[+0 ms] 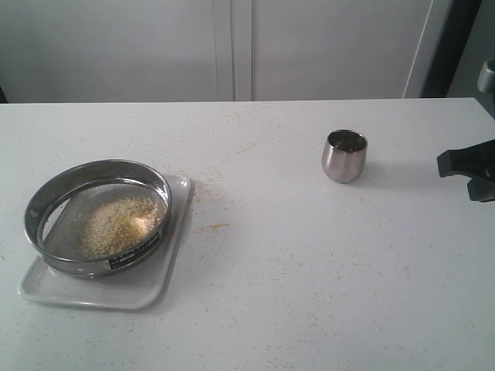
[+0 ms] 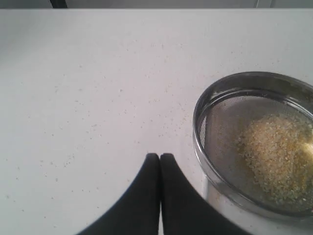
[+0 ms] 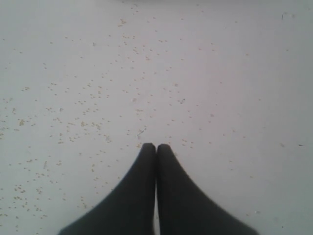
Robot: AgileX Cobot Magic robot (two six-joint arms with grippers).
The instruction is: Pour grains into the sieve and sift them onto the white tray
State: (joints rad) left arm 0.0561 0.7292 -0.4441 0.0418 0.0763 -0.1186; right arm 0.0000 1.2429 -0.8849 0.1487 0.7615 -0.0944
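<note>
Grains [image 1: 116, 224] lie in the sieve [image 1: 77, 267] on the white tray [image 1: 147, 290]. My left gripper [image 2: 160, 156], beside the sieve, is closed and empty; my right gripper [image 3: 156, 147] too.

I see my left gripper [image 2: 160, 156] squeezed tight together with nothing in it, my right gripper [image 3: 156, 147] is pinched closed and empty too, and my right arm [image 1: 466, 164] peeks in from the side.
</note>
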